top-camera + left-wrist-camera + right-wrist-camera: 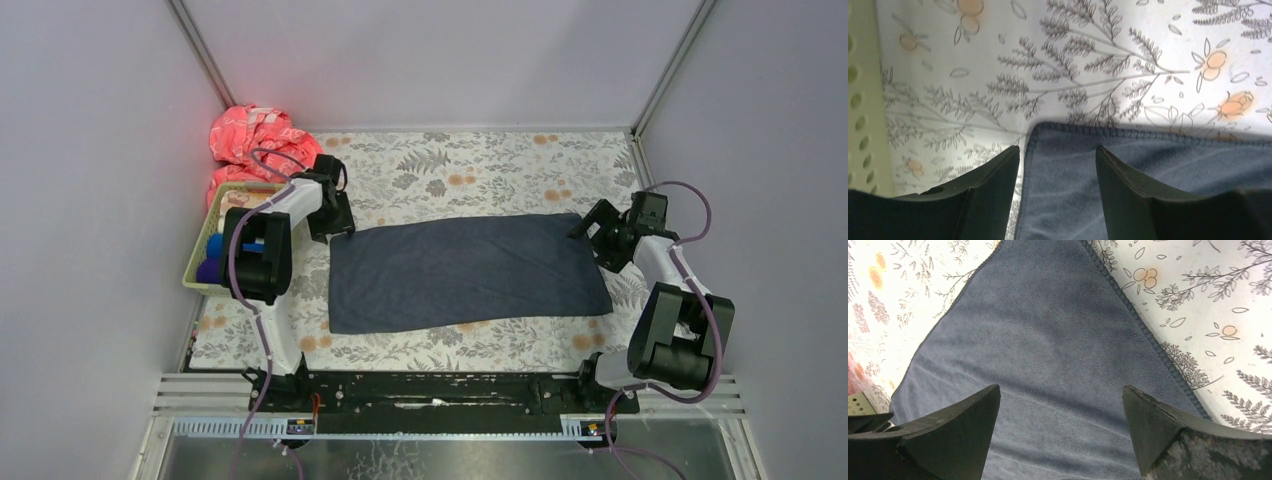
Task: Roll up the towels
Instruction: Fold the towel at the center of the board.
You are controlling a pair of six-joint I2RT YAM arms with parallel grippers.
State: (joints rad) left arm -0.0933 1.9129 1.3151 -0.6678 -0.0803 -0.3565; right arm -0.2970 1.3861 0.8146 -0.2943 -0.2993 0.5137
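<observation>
One dark grey-blue towel (460, 270) lies spread flat on the floral covering, its long side running left to right. My left gripper (340, 226) is down at the towel's far left corner and open. In the left wrist view the left gripper (1057, 150) straddles the left hem of the towel (1148, 165), one finger over the covering and the other over the cloth. My right gripper (592, 228) is at the far right corner, wide open. In the right wrist view the right gripper (1060, 390) has both fingers over the towel (1048, 325), with nothing pinched.
A pale yellow-green perforated basket (199, 268) stands at the left edge just behind the left arm, with blue and purple rolls (212, 262) in it. Its wall shows as the basket (860, 100) in the left wrist view. A crumpled pink-red cloth (255, 135) lies in the back left corner. Walls enclose the table.
</observation>
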